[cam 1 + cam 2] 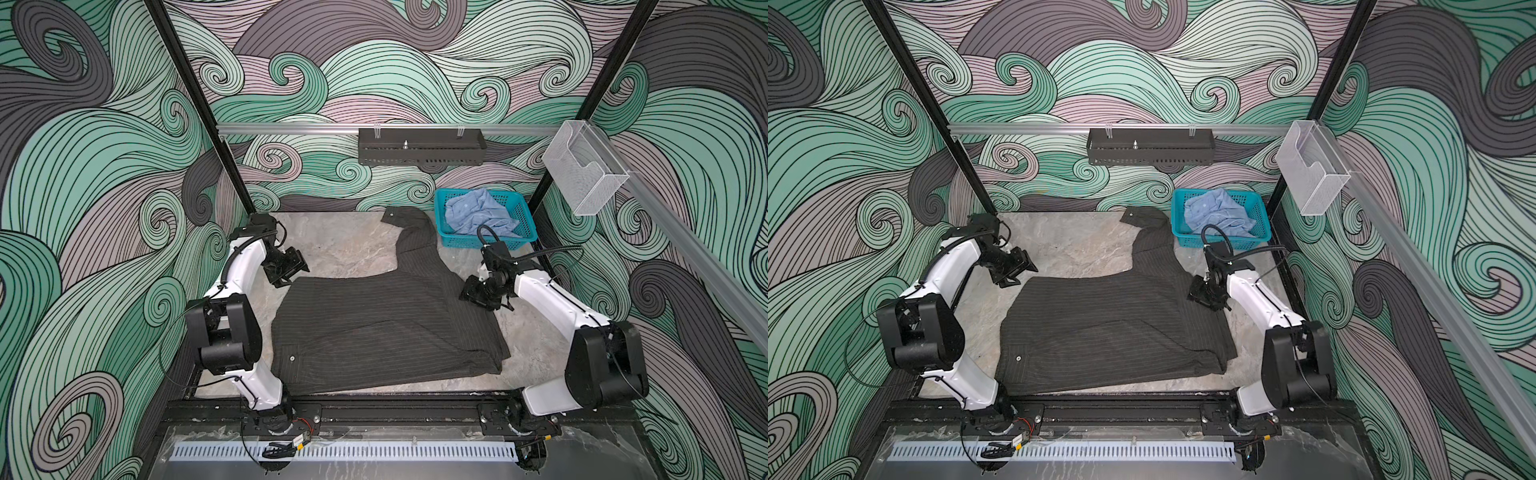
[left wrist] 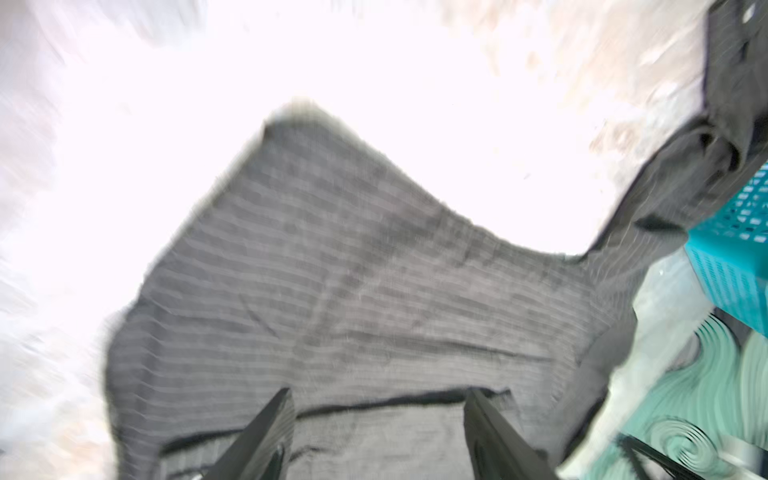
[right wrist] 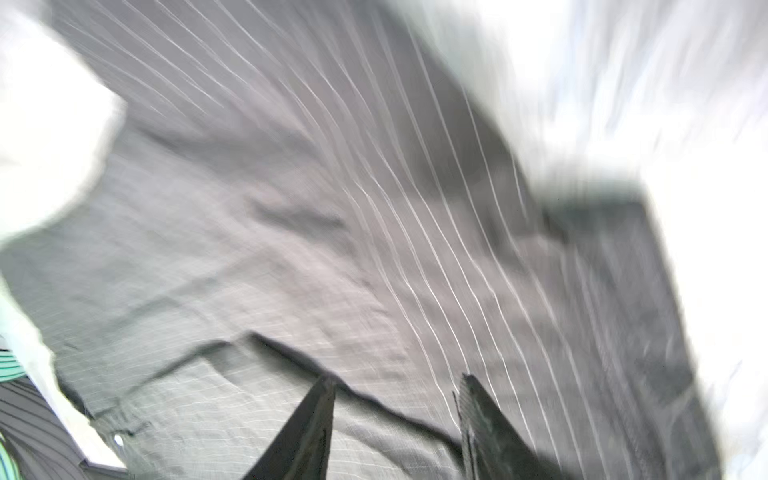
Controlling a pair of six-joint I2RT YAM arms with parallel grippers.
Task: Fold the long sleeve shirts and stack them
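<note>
– Grey shirt [image 1: 386,320], the stripy one: is any gripper holding it?
– No. The left gripper [image 2: 379,392] has its two fingers wide apart in its wrist view. Nothing sits between them. You just see the grey shirt under the gap.
– And the right gripper [image 3: 397,377]?
– Its fingers are apart too, a bit less wide, with nothing pinched. A folded edge of the shirt runs past under the tips. That picture is smeary, so I can't tell if the tips touch the cloth.
– Where are they in a top view?
– The left gripper [image 1: 284,282] is at the far left corner of the shirt's body. The right gripper [image 1: 465,296] is at the shirt's right side, by the shoulder where the sleeve [image 1: 415,241] starts.
– Where does the grey shirt lie?
– It is spread out on the worktop [image 1: 332,245], from the middle down to the near edge. The sleeve runs up toward the far edge. Its cuff [image 1: 392,214] ends near the basket [image 1: 490,242].
– What's in the basket?
– The blue shirt [image 1: 478,212], all scrunched up. The teal basket sits in the far right corner of the worktop. Both top views show it there.
</note>
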